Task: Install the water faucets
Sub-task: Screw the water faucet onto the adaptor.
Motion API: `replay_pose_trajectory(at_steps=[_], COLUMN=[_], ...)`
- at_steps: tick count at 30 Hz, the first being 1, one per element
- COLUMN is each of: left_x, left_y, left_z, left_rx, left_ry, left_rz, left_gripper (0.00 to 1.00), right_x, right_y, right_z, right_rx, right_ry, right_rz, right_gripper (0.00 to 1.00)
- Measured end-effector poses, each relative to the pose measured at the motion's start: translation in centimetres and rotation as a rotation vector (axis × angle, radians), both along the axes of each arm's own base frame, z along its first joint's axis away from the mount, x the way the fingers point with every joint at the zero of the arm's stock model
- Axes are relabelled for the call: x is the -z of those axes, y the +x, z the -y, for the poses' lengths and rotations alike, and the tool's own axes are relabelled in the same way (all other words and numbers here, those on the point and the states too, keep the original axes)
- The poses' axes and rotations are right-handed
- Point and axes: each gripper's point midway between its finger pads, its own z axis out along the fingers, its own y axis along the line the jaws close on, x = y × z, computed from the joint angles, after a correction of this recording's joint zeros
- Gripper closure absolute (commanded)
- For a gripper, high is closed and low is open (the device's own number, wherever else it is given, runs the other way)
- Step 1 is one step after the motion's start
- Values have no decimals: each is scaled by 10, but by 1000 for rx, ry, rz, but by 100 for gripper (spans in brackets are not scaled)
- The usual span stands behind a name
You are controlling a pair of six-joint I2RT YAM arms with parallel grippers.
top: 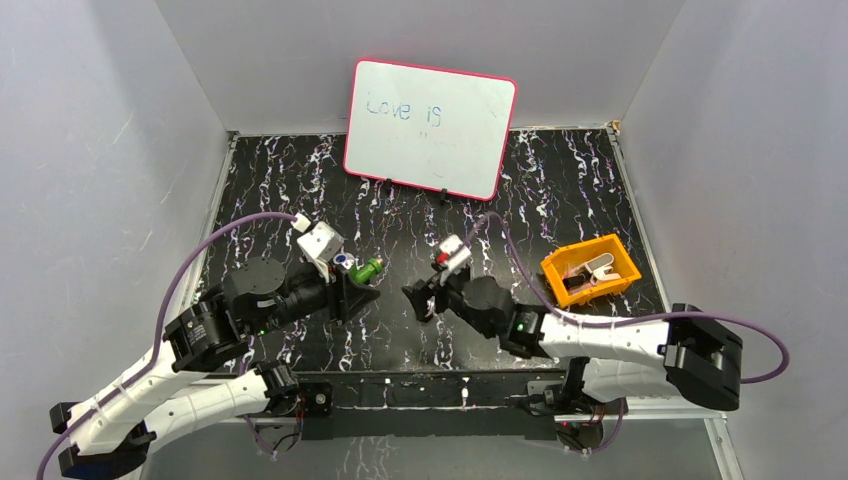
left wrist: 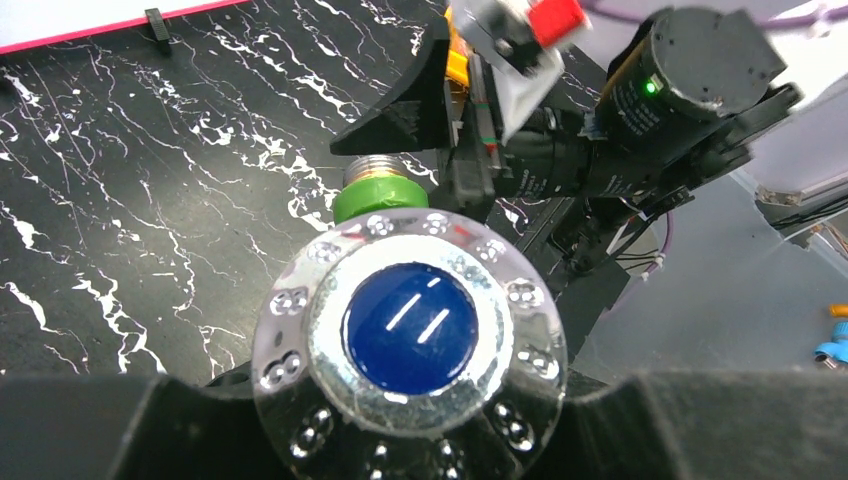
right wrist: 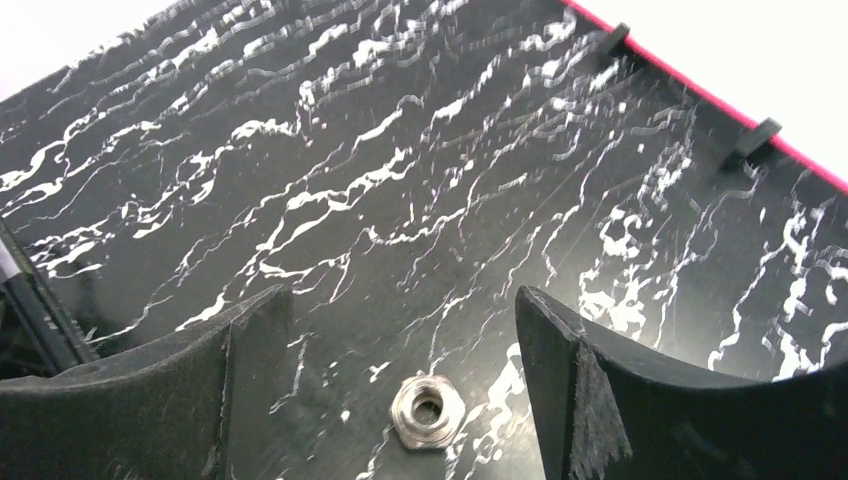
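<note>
Left tool (top: 355, 290) clamped on green tap (top: 369, 268) over bench (top: 560, 200). Left wrist view fills with its blue knob (left wrist: 410, 330). Right tool (right wrist: 400, 300) apart; only its wrist view shows nut (right wrist: 427, 410) lying on bench

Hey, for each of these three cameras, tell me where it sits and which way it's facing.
Top external: above and behind the bases, looking down on the table, whiteboard and orange tray; both arms show.
Left wrist: on the left gripper, looking over the green faucet it grips toward the right arm.
Right wrist: on the open right gripper, looking down at a hex nut on the table.
Shared: top and left wrist both show the faucet; all show the whiteboard's edge.
</note>
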Motion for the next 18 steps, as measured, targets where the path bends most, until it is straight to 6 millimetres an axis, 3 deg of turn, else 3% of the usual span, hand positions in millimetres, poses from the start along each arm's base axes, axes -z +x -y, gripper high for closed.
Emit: replay_pose_trajectory(at_steps=[3,6,13,18], left_x=[0,-1,-4,-7], left_y=[0,0,-2,-4], left_z=[0,0,-2,-5], left_rx=[-1,-2,-4,-6], left_ry=[-3,-6,-20,-36], left_rz=[-1,0,-1,0], left_gripper=[100,100,100,100], right_x=[-9,-2,53,70], right_y=[1,-2,-14,-12], right_z=[-10,-12,2,-4], right_rx=[32,68,214,250], right_ry=[-80,-160,-446,-599], right_rz=[-138,-258,-547,-650], right_gripper=[12,7,5,4])
